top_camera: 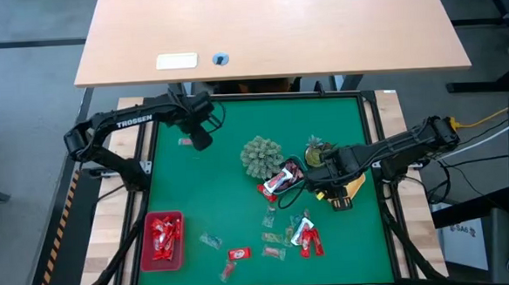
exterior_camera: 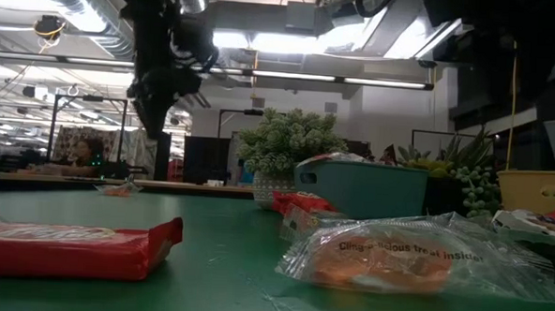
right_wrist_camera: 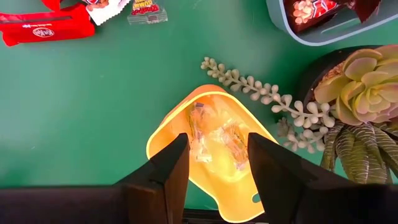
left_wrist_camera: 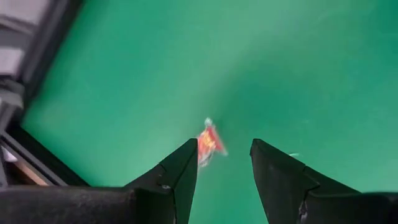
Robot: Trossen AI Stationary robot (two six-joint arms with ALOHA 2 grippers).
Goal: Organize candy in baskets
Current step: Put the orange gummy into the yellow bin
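The red basket already held several red candies and the yellow basket a few clear ones, but many sweets lay loose on the green bench. The left gripper hovered, fingers apart and empty, over a stray red candy; the right gripper hung spread above the yellow basket.

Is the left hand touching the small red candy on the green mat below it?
Apart. In the left wrist view, the left hand hangs open above the red candy, with green mat visible around the candy and neither finger on it.
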